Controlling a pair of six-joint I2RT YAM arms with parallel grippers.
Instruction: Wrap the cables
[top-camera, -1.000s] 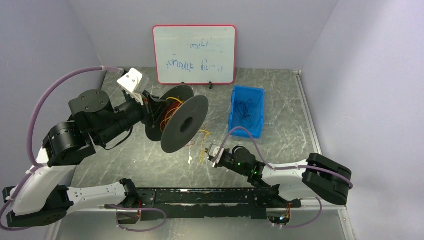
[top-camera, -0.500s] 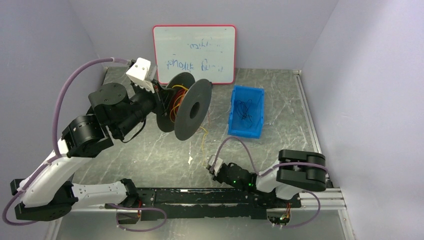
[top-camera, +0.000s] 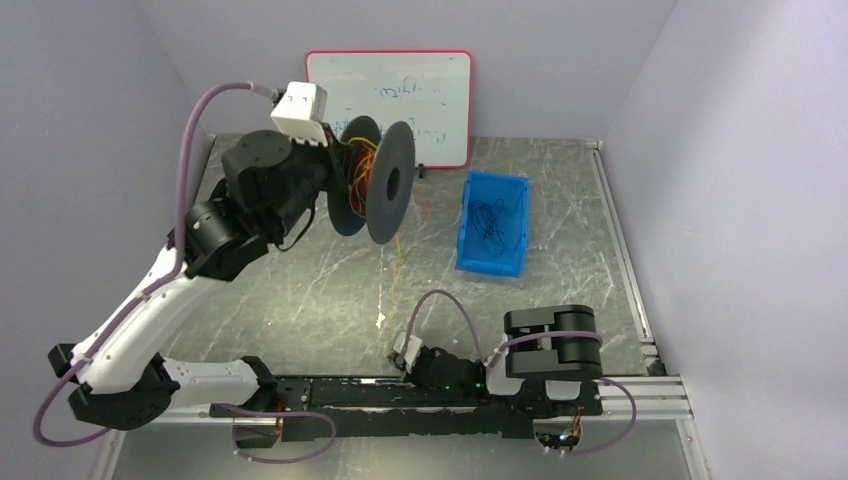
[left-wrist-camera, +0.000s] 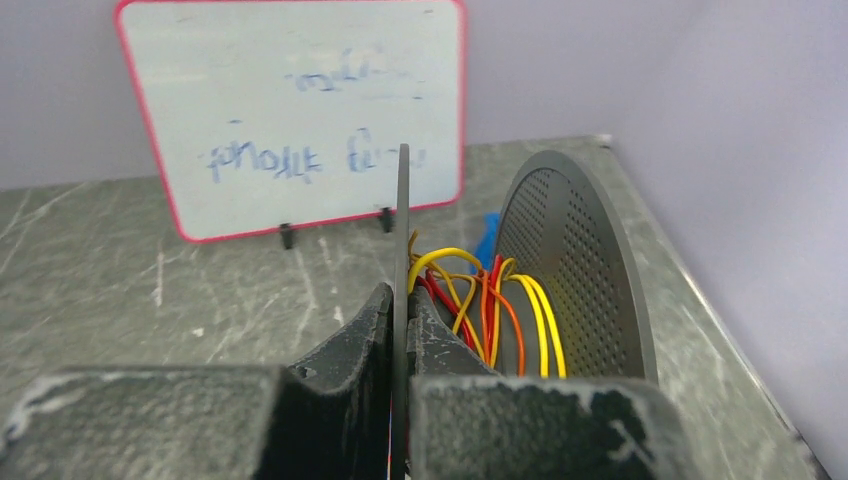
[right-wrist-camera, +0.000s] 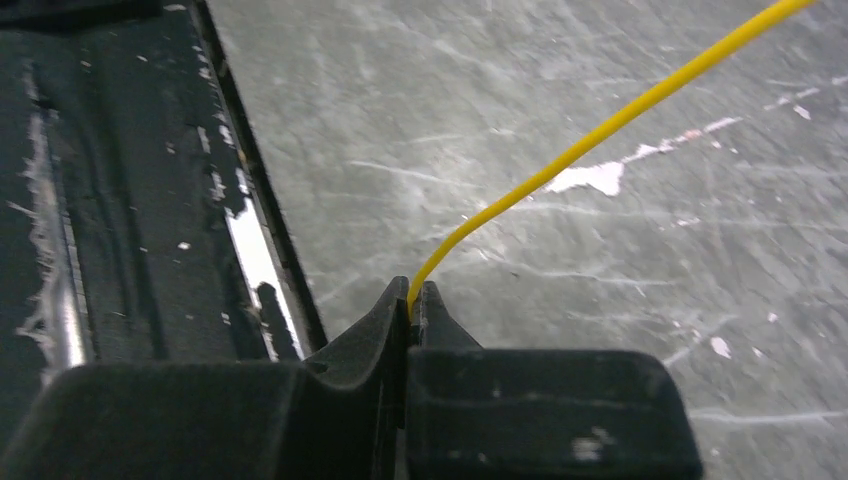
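**A:** What may go wrong from here?

**B:** The right gripper is low beside the black metal rail at the near edge. Its fingers are pressed together on the end of one thin, glossy yellow strand. It grips only the very tip, so I think a hard pull could draw the strand out.

**A:** And on the other side?

**B:** The left gripper pinches the thin edge of one flat, round flange of the black plastic spool. It holds the spool high in front of the red-framed whiteboard. Such a smooth, thin disc may turn or slip between the pads (the whole weight hangs on that edge).

**A:** Where are the cables?

**B:** The yellow, orange and red cables sit in loose loops on the core, between the plain flange and the perforated flange. From there the yellow strand runs down above the grey marbled table top to the right gripper. If it goes slack, the springy loops could jump over a flange, or the strand could catch on the rim.
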